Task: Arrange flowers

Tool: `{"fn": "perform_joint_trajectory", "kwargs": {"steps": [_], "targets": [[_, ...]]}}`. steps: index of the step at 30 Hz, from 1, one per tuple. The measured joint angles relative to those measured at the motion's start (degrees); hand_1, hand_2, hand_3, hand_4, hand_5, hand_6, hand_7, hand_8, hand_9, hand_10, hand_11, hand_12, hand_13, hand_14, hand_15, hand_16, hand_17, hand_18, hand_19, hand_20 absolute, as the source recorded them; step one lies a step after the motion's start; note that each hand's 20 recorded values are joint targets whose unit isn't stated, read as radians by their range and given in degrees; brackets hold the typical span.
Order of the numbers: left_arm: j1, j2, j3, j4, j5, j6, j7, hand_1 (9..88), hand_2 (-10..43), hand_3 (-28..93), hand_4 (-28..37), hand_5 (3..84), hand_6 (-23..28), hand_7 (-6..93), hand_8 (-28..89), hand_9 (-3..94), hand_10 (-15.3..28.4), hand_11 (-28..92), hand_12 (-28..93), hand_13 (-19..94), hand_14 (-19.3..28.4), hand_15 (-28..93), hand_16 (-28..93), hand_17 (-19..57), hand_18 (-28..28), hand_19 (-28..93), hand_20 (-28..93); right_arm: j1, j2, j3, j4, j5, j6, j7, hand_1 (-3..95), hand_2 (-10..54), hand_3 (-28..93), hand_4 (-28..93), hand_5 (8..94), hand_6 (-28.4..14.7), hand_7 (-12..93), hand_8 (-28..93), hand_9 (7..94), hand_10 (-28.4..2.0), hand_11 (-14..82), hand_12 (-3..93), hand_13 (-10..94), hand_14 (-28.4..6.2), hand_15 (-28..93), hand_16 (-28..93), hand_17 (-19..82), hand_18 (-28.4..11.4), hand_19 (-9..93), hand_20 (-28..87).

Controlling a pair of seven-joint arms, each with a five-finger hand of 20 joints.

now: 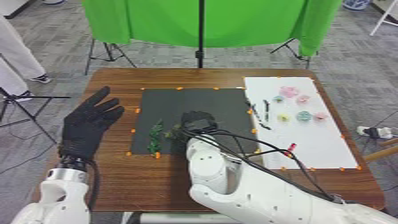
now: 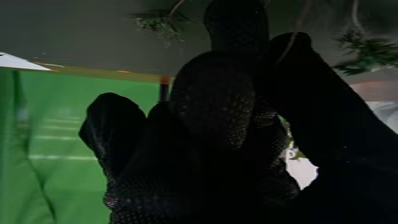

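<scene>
Black mat (image 1: 178,100), on the brown table (image 1: 142,187), landmark for this list; green sprigs (image 1: 155,136), lying toward the mat's near left part, foliage apparently begun; white sheet (image 1: 329,150), just right of the mat, holding the stock; dark stems (image 1: 266,111), on the sheet's side nearest the mat, seemingly unused; pink, blue and yellow flower heads (image 1: 304,116), loose on the sheet, well right of the mat, none joined to the sprigs; red item (image 1: 291,148), right of the mat's near part, use unclear; right hand (image 1: 199,116), over the mat beside the greenery, whether spread, closed or pinching a stem cannot be told; left hand (image 1: 87,122), left of the mat, fingers spread, empty; progress judged early, greenery partly laid, stems and all visible blooms probably left to place.
</scene>
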Motion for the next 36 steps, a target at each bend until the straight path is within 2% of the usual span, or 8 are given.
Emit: {"fn": "perform_joint_trajectory", "kwargs": {"steps": [4, 10, 13, 19, 26, 30, 34, 36], "targets": [[-0.5, 0.00, 0.35, 0.17, 0.09, -0.27, -0.30, 25.7, 7.5, 79, -23.1, 39.3, 9.7, 14.4, -10, 37.6, 20.5, 27, 11, 28, 27.7, 55, -9, -7.2, 27.2, 59, 11, 0.4, -0.5, 0.3, 0.2, 1.0, -0.3, 0.6, 40.3, 1.0, 77, -21, 93.7, -0.1, 36, -15, 93.7, -12.8, 57.4, 15.5, 88, -11.4, 83, 20, 51, -28.4, 93, 66], [-0.7, 0.00, 0.47, 0.18, 0.10, -0.29, -0.34, 26.6, 7.8, 80, -22.6, 39.8, 9.8, 14.5, -10, 37.7, 20.6, 27, 11, 28, 27.7, 55, -9, -7.2, 27.1, 59, 11, -0.4, -1.7, 2.3, 0.2, 1.5, -6.6, 0.8, 36.1, -1.6, 74, -23, 93.7, 0.3, 37, -16, 93.7, -13.0, 57.5, 14.5, 89, -11.3, 82, 20, 52, -28.4, 93, 66], [-0.8, 0.00, 0.51, 0.26, 0.23, -0.36, -0.54, 26.6, 7.8, 80, -22.3, 39.9, 9.8, 14.7, -10, 37.7, 20.6, 27, 11, 28, 27.6, 55, -9, -7.2, 27.0, 59, 11, -0.9, -2.0, 2.5, 0.2, 1.5, -6.6, 0.8, 34.4, -0.9, 72, -24, 93.7, 0.3, 37, -16, 93.7, -12.9, 57.5, 14.5, 89, -11.3, 82, 20, 52, -28.4, 93, 66], [-1.4, -0.01, 0.93, 0.62, 0.35, -0.53, -1.02, 26.7, 7.8, 80, -22.0, 40.1, 10.0, 14.7, -10, 37.8, 20.6, 27, 11, 28, 27.6, 55, -9, -7.2, 26.9, 59, 11, -1.3, -2.1, 2.4, 0.2, 1.3, -4.9, 0.7, 31.6, 1.0, 72, -24, 93.7, 0.1, 35, -16, 93.7, -12.5, 56.8, 14.4, 88, -11.4, 82, 20, 52, -28.4, 93, 66], [-1.3, -0.11, 0.97, 0.62, 0.38, -0.63, -1.15, 26.3, 7.8, 80, -21.9, 40.3, 10.1, 14.9, -10, 37.8, 20.6, 28, 11, 28, 27.7, 55, -9, -7.2, 26.9, 59, 11, -1.1, -1.9, 1.2, 0.2, -0.4, 0.0, 0.7, 30.1, 2.0, 71, -24, 93.7, 0.0, 36, -15, 93.7, -12.3, 57.6, 14.4, 89, -11.0, 82, 20, 52, -28.4, 93, 66], [-0.8, -0.14, 0.88, 0.50, 0.36, -0.60, -0.97, 26.3, 7.8, 80, -22.0, 40.4, 10.2, 14.9, -10, 37.8, 20.6, 28, 11, 28, 27.6, 55, -9, -7.2, 26.9, 59, 11, -0.9, -1.6, 1.1, 0.0, -1.5, 0.8, 0.8, 29.7, 2.1, 71, -24, 93.7, -0.2, 36, -16, 93.7, -12.5, 57.6, 14.2, 89, -11.1, 82, 20, 52, -28.4, 93, 66], [0.6, -0.15, 0.31, 0.00, 0.18, -0.36, -0.17, 26.2, 7.6, 80, -22.1, 40.4, 10.2, 14.8, -10, 37.7, 20.6, 27, 11, 28, 27.6, 55, -9, -7.2, 26.9, 59, 11, -0.9, -0.6, 2.2, -1.6, -2.4, 2.4, 0.0, 29.4, 1.7, 72, -24, 93.7, -0.9, 22, -13, 93.7, -13.2, 45.9, 17.3, 84, -11.9, 79, 19, 46, -28.4, 93, 59], [1.5, -0.15, -0.01, -0.30, 0.06, -0.16, 0.51, 26.1, 7.6, 80, -22.3, 40.4, 10.2, 14.8, -10, 37.8, 20.7, 27, 11, 28, 27.6, 55, -9, -7.2, 26.9, 59, 11, -1.1, 0.5, 3.0, -2.9, -3.4, 6.4, -1.3, 29.3, 1.6, 72, -23, 93.0, -1.2, 17, -12, 93.7, -13.8, 41.2, 18.8, 82, -12.4, 79, 19, 43, -28.4, 93, 55]]}}
